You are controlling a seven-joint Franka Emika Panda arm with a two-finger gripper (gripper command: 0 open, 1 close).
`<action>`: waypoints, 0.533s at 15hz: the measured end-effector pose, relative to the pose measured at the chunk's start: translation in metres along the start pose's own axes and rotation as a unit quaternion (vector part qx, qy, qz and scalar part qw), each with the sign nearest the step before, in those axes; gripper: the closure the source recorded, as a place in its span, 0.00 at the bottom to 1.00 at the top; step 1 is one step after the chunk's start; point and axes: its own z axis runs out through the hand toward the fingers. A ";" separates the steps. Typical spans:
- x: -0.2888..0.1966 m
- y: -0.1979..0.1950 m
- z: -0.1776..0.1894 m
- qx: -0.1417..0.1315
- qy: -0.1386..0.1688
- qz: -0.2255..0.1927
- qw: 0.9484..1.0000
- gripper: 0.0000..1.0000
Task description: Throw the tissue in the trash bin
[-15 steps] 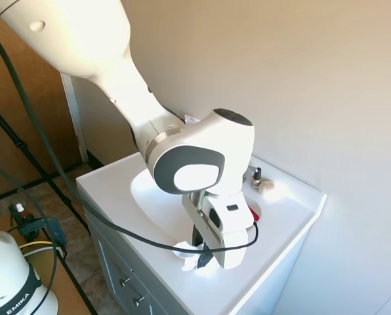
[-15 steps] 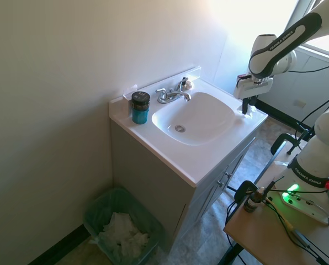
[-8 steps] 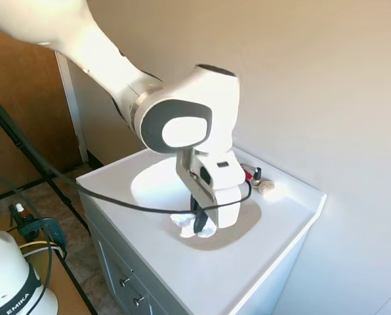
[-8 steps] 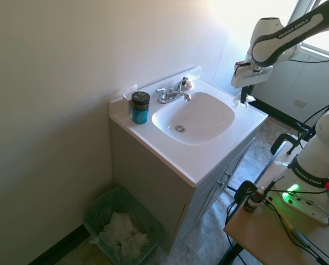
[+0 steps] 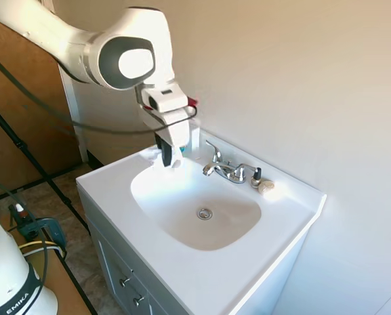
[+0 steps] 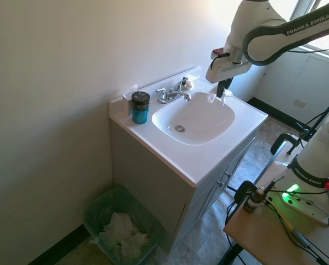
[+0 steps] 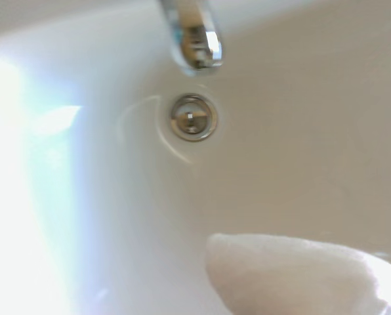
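Note:
The tissue (image 5: 170, 159) is a small white wad pinched in my gripper (image 5: 167, 155), which is shut on it and hangs above the far edge of the sink basin (image 5: 182, 197). From the other side, the gripper (image 6: 219, 95) and tissue (image 6: 214, 99) hover over the basin's right rim. In the wrist view the tissue (image 7: 300, 275) shows large and blurred at the bottom edge. The trash bin (image 6: 95, 212), green-lined with white paper in it, stands on the floor left of the vanity, well away from the gripper.
A chrome faucet (image 5: 227, 169) stands behind the basin, with a small beige lump (image 5: 266, 187) beside it. A teal jar with a dark lid (image 6: 140, 107) sits at the counter's back left corner. Walls close in behind the vanity.
The arm has lifted from the counter's front corner and swung across above the basin, carrying the tissue with it. The gripper has stayed shut throughout.

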 end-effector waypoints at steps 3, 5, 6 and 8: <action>-0.063 -0.035 -0.013 0.010 0.013 -0.039 0.999 1.00; -0.095 -0.061 -0.014 0.013 0.008 -0.067 0.998 1.00; -0.109 -0.077 -0.015 0.015 0.003 -0.079 0.997 1.00; -0.129 -0.109 -0.016 0.018 0.001 -0.094 0.995 1.00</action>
